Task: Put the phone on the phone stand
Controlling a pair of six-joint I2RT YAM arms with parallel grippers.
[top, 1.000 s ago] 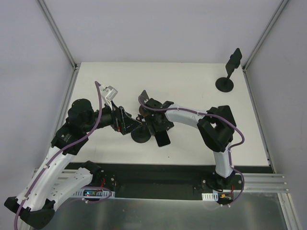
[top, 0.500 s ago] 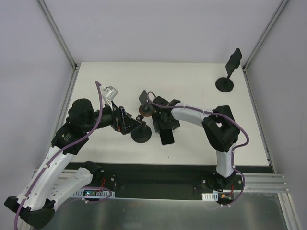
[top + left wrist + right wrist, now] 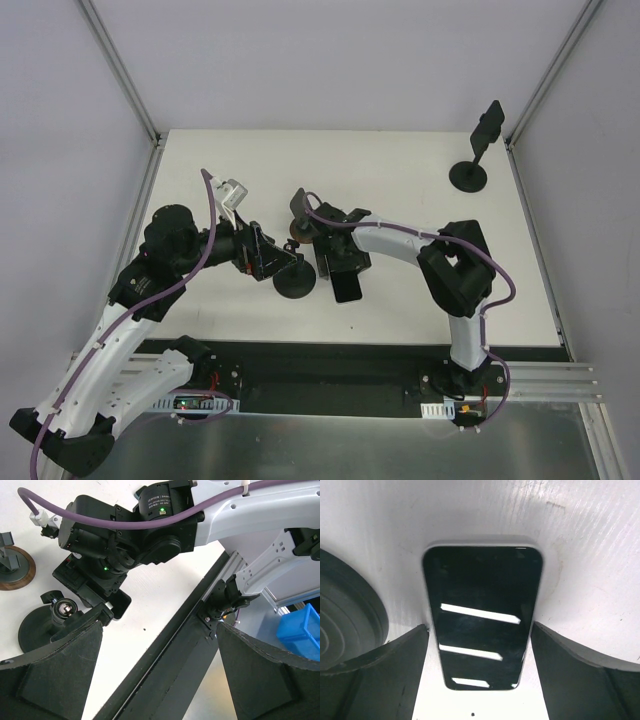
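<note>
Phone (image 3: 482, 617): flat on the counter (image 3: 580, 540), screen up, sitting right between the right jaws, not lifted yet. Right jaws released, spread either side of the long edges, too close on one side to call touching or not. Left jaws wide apart too, gripping nothing, with the phone stand (image 3: 293, 283) just ahead of them and just beside the right jaws. Looks like the pick-up step, so: centre over the phone, drop low enough to catch the side edges, then close square on the sides rather than on a corner. Slick glass and thin edges, so probably best to squeeze gently and lift straight up, no dragging. Also worth minding that round stand base so close by, easy to clip on the way up.
</note>
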